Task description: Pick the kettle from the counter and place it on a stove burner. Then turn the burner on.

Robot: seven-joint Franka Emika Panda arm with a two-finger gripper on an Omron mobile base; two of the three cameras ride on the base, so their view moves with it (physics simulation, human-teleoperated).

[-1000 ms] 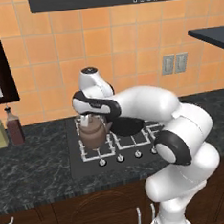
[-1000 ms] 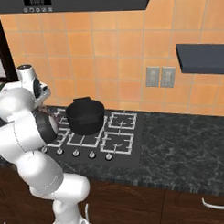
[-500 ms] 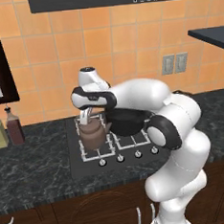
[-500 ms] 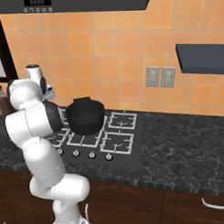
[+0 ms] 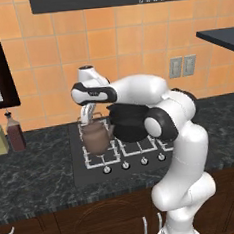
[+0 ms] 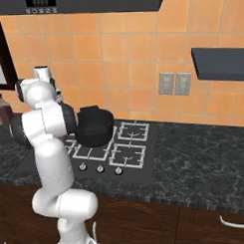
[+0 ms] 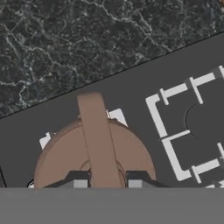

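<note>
Holding the kettle (image 5: 95, 137) by its thin handle (image 7: 97, 135), the gripper (image 5: 87, 117) has its jaws pinching that handle from both sides. The kettle sits over the front-left burner (image 5: 98, 156) of the stove (image 5: 83, 172), at 9 o'clock from the black pot (image 5: 130, 123), so it clears the pot.

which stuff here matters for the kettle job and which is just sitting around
Belongs to the job:
kettle, held by the claw
stove burners
burner knobs
counter

Just lying about:
black pot
two bottles
wall outlets
</note>
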